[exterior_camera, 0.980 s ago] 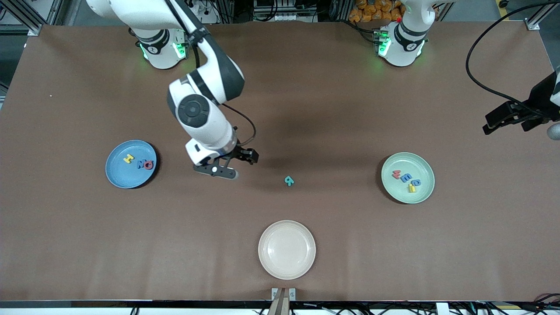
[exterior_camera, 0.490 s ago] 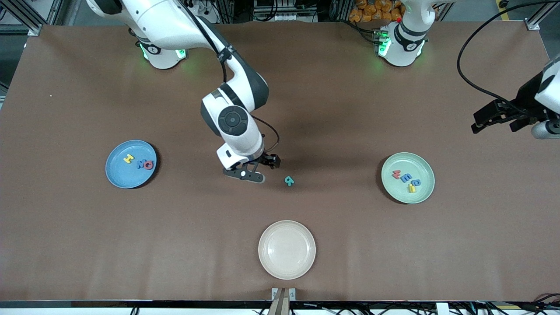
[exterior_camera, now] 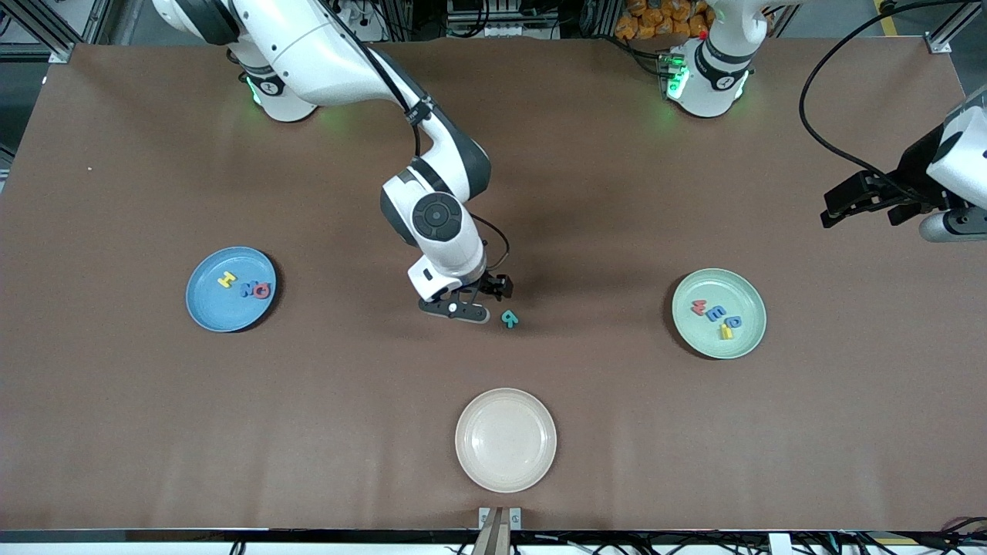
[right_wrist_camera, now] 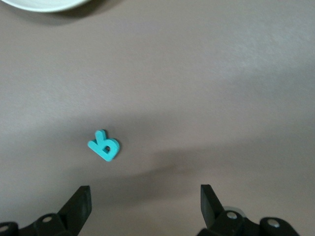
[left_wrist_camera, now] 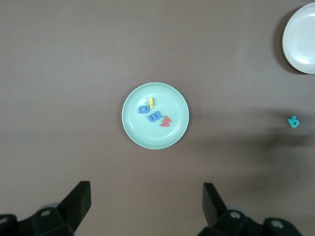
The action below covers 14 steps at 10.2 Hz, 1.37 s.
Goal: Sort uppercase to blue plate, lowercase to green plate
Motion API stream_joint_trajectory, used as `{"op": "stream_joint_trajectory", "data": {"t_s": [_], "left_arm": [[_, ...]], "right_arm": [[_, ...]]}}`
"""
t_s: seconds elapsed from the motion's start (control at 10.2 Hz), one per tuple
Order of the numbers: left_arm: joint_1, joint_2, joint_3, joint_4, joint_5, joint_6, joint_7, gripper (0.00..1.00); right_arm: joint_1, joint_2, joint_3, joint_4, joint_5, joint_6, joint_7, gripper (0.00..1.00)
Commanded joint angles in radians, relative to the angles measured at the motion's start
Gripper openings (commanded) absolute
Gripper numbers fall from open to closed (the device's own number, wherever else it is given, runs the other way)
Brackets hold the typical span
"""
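- Foam, teal-green: the capital R [exterior_camera: 509, 318] lies flat on the brown worktop [exterior_camera: 586, 193], alone, between the blue plate [exterior_camera: 207, 310] and the green plate [exterior_camera: 742, 339], and farther from the front camera than the cream plate [exterior_camera: 505, 472].
- It looks light, soft and thin (my guess is that it will squash a little under the pads and could skid on the paper-like surface), so a low pinch across its upright stem, right down at the worktop, seems the best hold.
- The right pincer [exterior_camera: 482, 301] hangs just beside the R, on the blue plate's side of it, jaws spread wide and holding nothing; in the right wrist view the R [right_wrist_camera: 104, 145] sits off-centre between the fingertips [right_wrist_camera: 78, 204].
- The left pincer [exterior_camera: 856, 202] waits high near the green plate, toward the left arm's end of the worktop, also wide and empty.
- Count, uppercase: four in all, three on the blue plate, yellow H [exterior_camera: 226, 280], blue M [exterior_camera: 248, 290], red Q [exterior_camera: 262, 290], plus the R.
- Count, lowercase: four, all on the green plate [left_wrist_camera: 179, 132]: red z [left_wrist_camera: 166, 121], blue m [left_wrist_camera: 155, 116], a rounded blue letter [left_wrist_camera: 143, 108], yellow l [left_wrist_camera: 151, 102].
- Plates: three.
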Motion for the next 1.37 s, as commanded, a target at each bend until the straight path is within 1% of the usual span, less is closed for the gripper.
{"op": "stream_joint_trajectory", "data": {"t_s": [0.0, 0.1, 0.2, 0.39, 0.49, 0.88, 0.98, 1.27], "left_arm": [[0.006, -0.012, 0.0, 0.004, -0.008, -0.017, -0.01, 1.0], [0.008, -0.012, 0.0, 0.004, -0.008, -0.019, -0.01, 1.0], [0.006, -0.012, -0.002, 0.003, -0.008, -0.019, -0.013, 1.0], [0.008, -0.014, -0.002, 0.001, -0.008, -0.02, -0.01, 1.0], [0.009, -0.021, 0.0, 0.001, -0.008, -0.019, -0.01, 1.0], [0.006, -0.02, -0.002, 0.009, -0.019, -0.027, -0.024, 1.0], [0.006, -0.017, -0.002, 0.009, -0.019, -0.025, -0.035, 1.0], [0.009, -0.015, 0.001, 0.009, -0.02, -0.025, -0.032, 1.0]], "right_arm": [[0.004, 0.097, 0.006, 0.127, -0.024, -0.01, 0.023, 0.98], [0.009, 0.127, 0.006, 0.161, -0.024, -0.018, 0.028, 0.93], [0.009, 0.16, 0.006, 0.187, -0.024, -0.019, 0.028, 0.93], [0.01, 0.194, 0.005, 0.211, -0.023, -0.013, 0.066, 0.93], [0.01, 0.197, 0.006, 0.231, -0.021, -0.015, 0.115, 0.93], [0.009, 0.22, 0.002, 0.255, -0.02, -0.007, 0.329, 0.93], [0.006, 0.232, 0.0, 0.277, -0.02, -0.009, 0.354, 0.98], [0.013, 0.25, -0.001, 0.298, -0.024, -0.012, 0.364, 1.0]]}}
